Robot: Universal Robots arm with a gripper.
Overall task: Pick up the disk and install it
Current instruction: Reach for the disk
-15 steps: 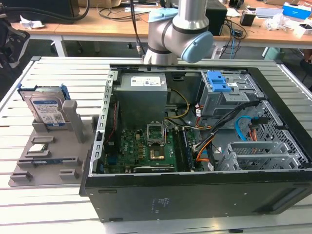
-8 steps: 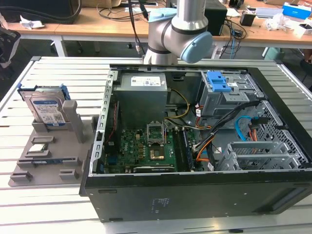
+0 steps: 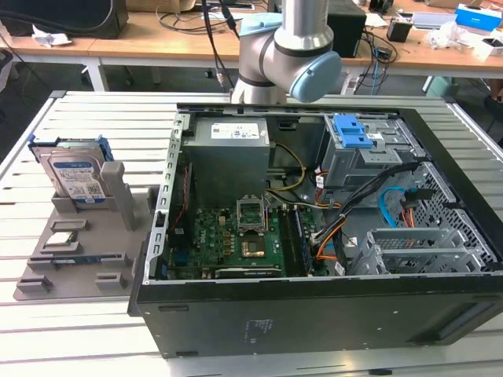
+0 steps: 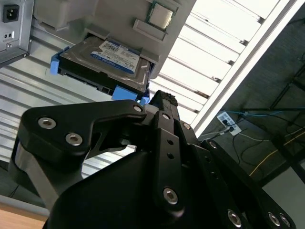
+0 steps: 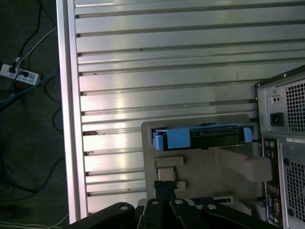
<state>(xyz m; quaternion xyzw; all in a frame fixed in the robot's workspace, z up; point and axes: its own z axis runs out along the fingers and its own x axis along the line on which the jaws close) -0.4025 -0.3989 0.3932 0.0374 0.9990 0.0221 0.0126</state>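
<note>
**Disk in its stand, gripper empty**

The disk (image 3: pixel 75 174), in its blue carrier frame, stands on edge in a grey holder (image 3: pixel 118 196) on the slatted table (image 3: pixel 78 345), to the exterior view's left of the open computer case (image 3: pixel 314 310). In the first wrist view the gripper (image 5: pixel 165 185) hangs short of the disk, fingers together on nothing.

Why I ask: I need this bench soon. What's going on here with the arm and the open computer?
A robot arm is set to put a disk into the open computer case lying on the slatted metal table. The disk, in its blue frame, stands in a grey holder on the exterior view's left, not yet picked up. In both wrist views the gripper faces the disk but is not on it.
</note>
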